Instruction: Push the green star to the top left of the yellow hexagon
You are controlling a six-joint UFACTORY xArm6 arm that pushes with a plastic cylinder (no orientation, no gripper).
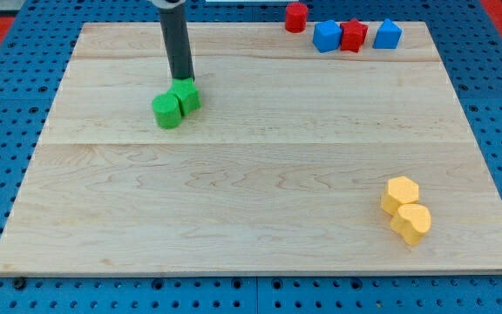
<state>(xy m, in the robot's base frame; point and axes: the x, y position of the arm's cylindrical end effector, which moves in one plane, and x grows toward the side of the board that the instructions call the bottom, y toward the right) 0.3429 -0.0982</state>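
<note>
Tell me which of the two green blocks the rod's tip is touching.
My tip meets the green block toward the view's top right; the other green block sits lower left.

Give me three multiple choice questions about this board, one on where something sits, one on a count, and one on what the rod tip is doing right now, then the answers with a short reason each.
1. Where do the two yellow blocks sit?
A. the view's top left
B. the view's bottom right
C. the middle of the board

2. How many blue blocks are on the board?
A. one
B. two
C. four

3. Where is my tip?
A. at the top edge of the green blocks
B. beside the yellow blocks
C. among the red and blue blocks

Answers:
1 B: the yellow hexagon and the other yellow block lie together near the bottom right corner.
2 B: one blue block and another blue block flank a red block; a second red block sits further left.
3 A: my tip meets the upper green block, which adjoins the lower green block.
</note>
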